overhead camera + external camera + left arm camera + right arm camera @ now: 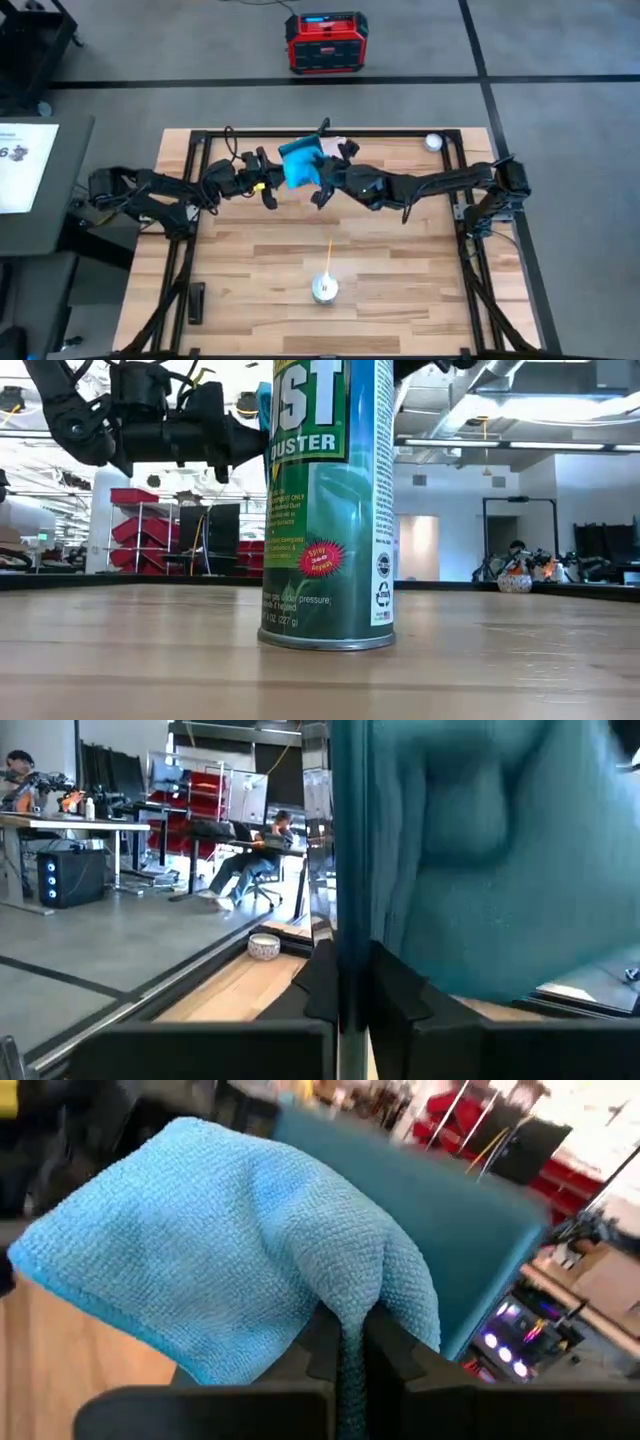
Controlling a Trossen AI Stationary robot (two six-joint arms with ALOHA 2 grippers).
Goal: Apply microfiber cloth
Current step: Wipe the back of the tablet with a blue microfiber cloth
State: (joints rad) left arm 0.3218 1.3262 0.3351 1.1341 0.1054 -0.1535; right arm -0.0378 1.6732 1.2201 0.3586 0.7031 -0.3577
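Observation:
The sky-blue microfiber cloth (298, 165) hangs in the air over the table's far middle, where both arms meet. My right gripper (345, 1325) comes from the table's right and is shut on the cloth (210, 1250). Behind the cloth stands a thin flat panel (450, 1240) that looks dark teal; the cloth drapes against it. My left gripper (345, 960) comes from the table's left and is shut on that panel, seen edge-on (342, 840). In the high view the cloth hides most of the panel. My left gripper pinches the thin panel's lower edge (342, 985) between its two fingers. The panel stands upright on edge between them, lifted clear of the table. My right gripper pinches a bunched fold of the cloth (350, 1305) between its two fingers. The rest of the cloth spreads slack beyond the fingers against the panel, clear of the table.
A green duster can (324, 289) with an orange straw stands near the table's front middle. A small white round thing (433, 142) lies at the far right corner, a black bar (197, 300) at the near left. A red box (327, 42) sits on the floor beyond. A person (250, 860) sits in the room.

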